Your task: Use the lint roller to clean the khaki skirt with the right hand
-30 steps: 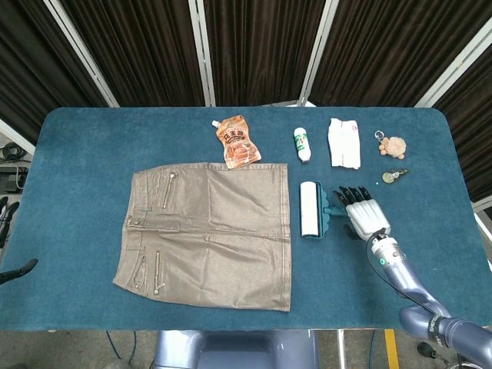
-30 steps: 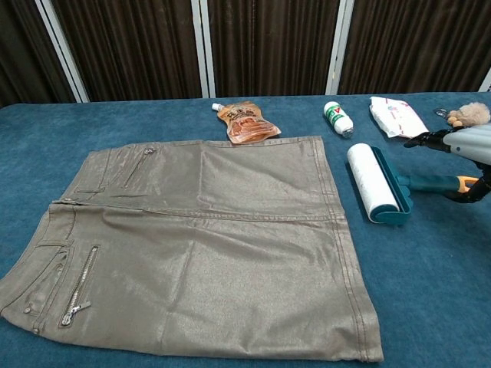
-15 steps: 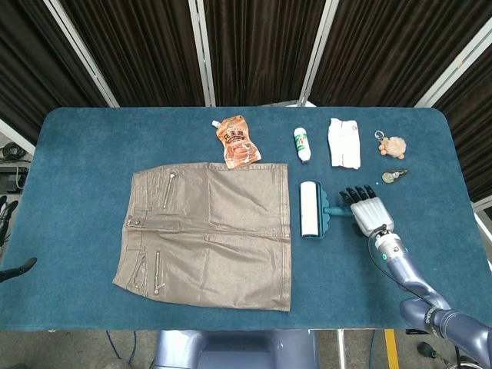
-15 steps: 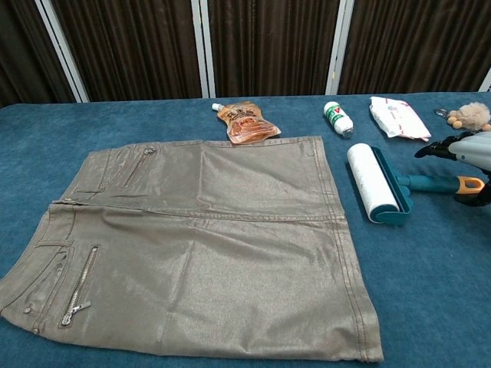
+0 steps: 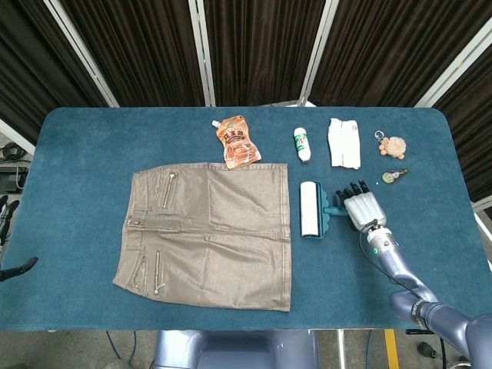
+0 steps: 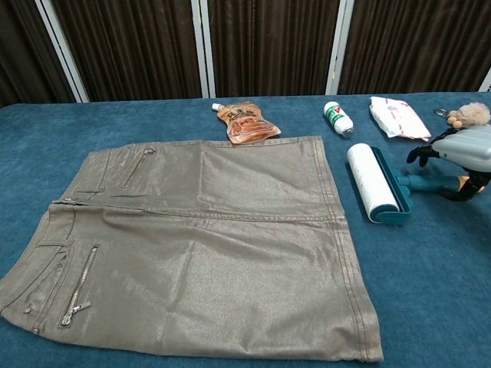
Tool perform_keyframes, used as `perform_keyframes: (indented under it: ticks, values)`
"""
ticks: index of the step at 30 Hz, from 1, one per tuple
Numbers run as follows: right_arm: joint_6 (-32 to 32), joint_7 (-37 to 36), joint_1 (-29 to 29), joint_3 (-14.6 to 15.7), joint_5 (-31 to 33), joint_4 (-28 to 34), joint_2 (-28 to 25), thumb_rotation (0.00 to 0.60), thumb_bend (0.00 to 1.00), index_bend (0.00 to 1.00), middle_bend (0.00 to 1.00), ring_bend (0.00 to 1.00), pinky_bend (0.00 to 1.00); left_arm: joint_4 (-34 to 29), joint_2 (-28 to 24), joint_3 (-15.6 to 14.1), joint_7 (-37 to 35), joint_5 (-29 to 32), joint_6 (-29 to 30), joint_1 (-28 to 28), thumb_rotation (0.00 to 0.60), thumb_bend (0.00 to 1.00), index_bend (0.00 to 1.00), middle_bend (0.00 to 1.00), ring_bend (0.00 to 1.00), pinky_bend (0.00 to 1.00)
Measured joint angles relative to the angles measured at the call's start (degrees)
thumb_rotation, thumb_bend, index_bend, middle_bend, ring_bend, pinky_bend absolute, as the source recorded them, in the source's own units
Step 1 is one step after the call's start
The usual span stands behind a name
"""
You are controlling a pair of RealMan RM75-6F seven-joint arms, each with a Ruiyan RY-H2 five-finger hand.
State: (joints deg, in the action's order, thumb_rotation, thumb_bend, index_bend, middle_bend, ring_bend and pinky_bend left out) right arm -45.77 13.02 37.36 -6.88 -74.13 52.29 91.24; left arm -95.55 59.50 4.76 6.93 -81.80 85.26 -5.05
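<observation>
The khaki skirt [image 5: 207,231] [image 6: 207,245] lies flat on the blue table, waistband to the left. Just off its right edge lies the lint roller [image 5: 310,209] [image 6: 374,180], white roll in a teal frame, with its teal handle [image 6: 430,182] pointing right. My right hand [image 5: 363,207] [image 6: 464,149] hovers low over that handle, fingers spread above it and thumb below its orange end. No firm grip shows, and the roller rests on the table. At the left edge of the head view, off the table, a dark finger-like sliver of my left hand [image 5: 17,270] shows.
Along the back of the table lie an orange pouch [image 5: 237,142] [image 6: 245,123], a small white bottle [image 5: 302,144] [image 6: 337,119], a white packet [image 5: 344,142] [image 6: 395,117] and a plush keychain [image 5: 394,146] [image 6: 472,113]. A small key charm [image 5: 394,176] sits just beyond my right hand.
My right hand drew back to the right off the handle, then came forward and lower over it again. The roller and the skirt have not moved.
</observation>
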Motion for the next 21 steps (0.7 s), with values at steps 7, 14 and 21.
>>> perform_keyframes:
  ticks: [7, 14, 21]
  values:
    - [-0.59, -2.16, 0.23, 1.06, -1.95, -2.10, 1.07, 0.600, 0.48, 0.30, 0.39, 0.29, 0.29, 0.10, 0.17, -0.09, 0.29, 0.03, -0.20, -0.13, 0.600, 0.00, 0.00, 0.00, 0.00, 0.00]
    - [-1.45, -2.95, 0.29, 1.68, -3.17, -3.33, 1.35, 0.600, 0.53, 0.39, 0.48, 0.37, 0.36, 0.02, 0.30, -0.17, 0.60, 0.09, -0.32, -0.22, 0.600, 0.00, 0.00, 0.00, 0.00, 0.00]
    - [-5.05, -5.71, -0.16, 1.82, -5.10, -3.26, 0.51, 0.600, 0.58, 0.42, 0.51, 0.40, 0.39, -0.24, 0.12, -0.27, 0.28, -0.10, -0.28, -0.22, 0.600, 0.00, 0.00, 0.00, 0.00, 0.00]
